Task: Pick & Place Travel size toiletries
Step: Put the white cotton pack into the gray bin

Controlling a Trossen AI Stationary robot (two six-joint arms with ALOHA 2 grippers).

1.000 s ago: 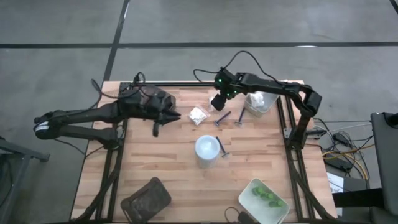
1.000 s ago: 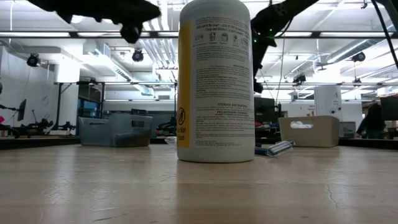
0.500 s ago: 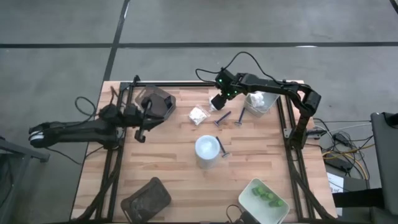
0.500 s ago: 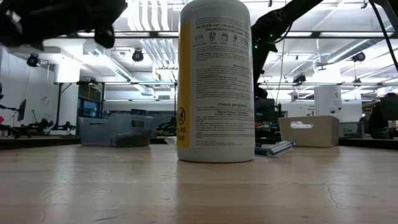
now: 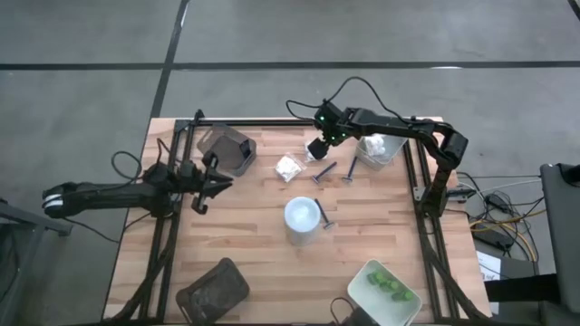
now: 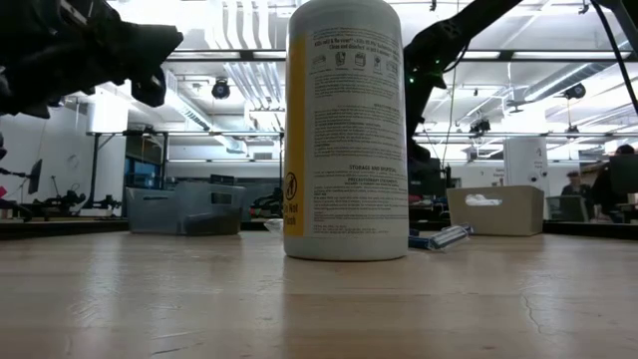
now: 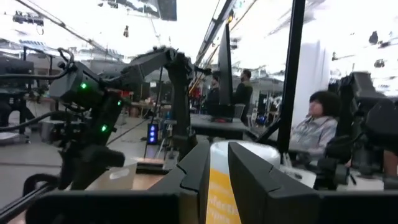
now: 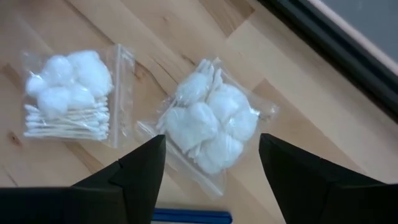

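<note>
The white bottle with a white cap [image 5: 302, 217] stands upright mid-table and fills the low view [image 6: 344, 130]. Two white lumpy packets [image 5: 288, 167] [image 5: 309, 156] lie flat toward the far edge. My right gripper [image 5: 317, 148] hovers open above them; its wrist view looks down on the nearer packet [image 8: 205, 127] between its fingers [image 8: 211, 140] and the other packet [image 8: 68, 93] beside it. Two dark-handled razors [image 5: 324, 172] [image 5: 349, 172] lie near them, and a third [image 5: 324, 217] beside the bottle. My left gripper [image 5: 204, 184] hangs empty near the table's left side, its fingers a narrow gap apart [image 7: 217, 149].
A dark tray [image 5: 227, 149] sits at the far left and a dark pouch at the near edge. A pale tray [image 5: 399, 303] holds green pieces [image 5: 388, 285]; a second pale tray [image 5: 388, 156] at the far right holds white packets. People sit beyond the table [image 7: 314, 124].
My left arm has drawn back from above the far-left dark tray toward the table's left and near side, dropping lower. My right gripper has stayed over the white packets. Nothing on the table has moved.
</note>
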